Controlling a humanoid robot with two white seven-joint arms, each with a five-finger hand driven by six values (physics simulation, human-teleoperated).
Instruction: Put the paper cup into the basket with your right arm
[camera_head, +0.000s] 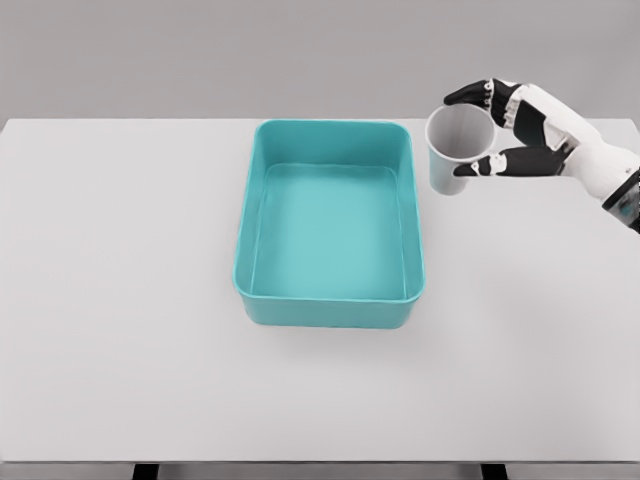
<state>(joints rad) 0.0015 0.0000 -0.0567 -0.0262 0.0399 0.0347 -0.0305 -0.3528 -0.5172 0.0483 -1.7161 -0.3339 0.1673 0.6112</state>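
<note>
Beside the basket's (330, 310) far right corner, the right robot hand (515, 130) held the paper cup (455, 150), fingers curled around its wall, clear above the bench (120, 300). Doing this step well probably meant carrying the cup leftward over the basket's rim, lowering, then releasing. It looked white, tapered, 1 open mouth tilted toward the camera.

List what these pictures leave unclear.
- Head view: how high above the table the paper cup in the right hand is lifted; no second angle.
- Right arm: cut off by the right edge.
- Left arm: out of frame.
- Basket: the rim hides the far outer wall.
</note>
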